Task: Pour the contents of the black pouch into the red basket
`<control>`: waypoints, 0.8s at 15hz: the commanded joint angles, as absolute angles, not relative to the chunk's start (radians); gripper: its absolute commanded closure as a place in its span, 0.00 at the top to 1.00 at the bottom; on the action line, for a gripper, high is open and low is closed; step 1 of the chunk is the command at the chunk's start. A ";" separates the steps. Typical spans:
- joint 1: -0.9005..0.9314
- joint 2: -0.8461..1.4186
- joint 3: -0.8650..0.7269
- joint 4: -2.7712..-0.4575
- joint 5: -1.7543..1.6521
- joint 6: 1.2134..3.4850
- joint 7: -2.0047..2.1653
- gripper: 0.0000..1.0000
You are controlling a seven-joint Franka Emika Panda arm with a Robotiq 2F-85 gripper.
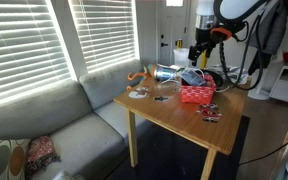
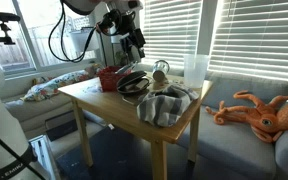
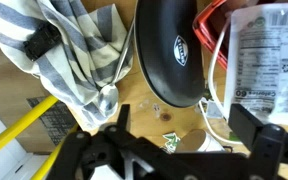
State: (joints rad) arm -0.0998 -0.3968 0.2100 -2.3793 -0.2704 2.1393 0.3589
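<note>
Black pincer (image 3: 172, 152) hanging open above the wooden worktop (image 3: 4, 85). Fingers (image 3: 87, 152) spread wide at either side of the wrist view, clamped on nothing, a small sticker and a round pale object on the wood between them. Held clear of everything below in an exterior view (image 2: 135, 45), over the worktop.

Directly under it, flat on the wood: soft black oval fabric pouch (image 3: 169, 50) with a small pale logo patch on its upper face. Untouched by the fingers. Pressed up against the rim of the small red plastic basket with lattice sides (image 2: 107, 78), its edge overlapping that rim in the wrist view. Both sitting close to the arm-side edge, basket nearer the corner there, pouch further in toward the middle.

In or over the basket's opening: clear plastic packet with a white printed label (image 3: 269, 55); cannot tell how deep.

On the pouch's other side: crumpled grey-and-white striped cloth (image 3: 74, 45), touching the pouch and heaped toward the opposite edge of the worktop. Beside the cloth, a yellow strip (image 3: 24, 125), too little showing to say what.

At the corner nearest the sofa: tall whitish translucent cup (image 2: 195, 68), upright, apart from pouch and basket.

Off the worktop, on the grey sofa (image 2: 234, 95): orange plush octopus (image 2: 259, 112).
</note>
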 commanded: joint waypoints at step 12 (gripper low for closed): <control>0.011 -0.434 -0.011 -2.358 -0.032 2.039 -0.041 1.00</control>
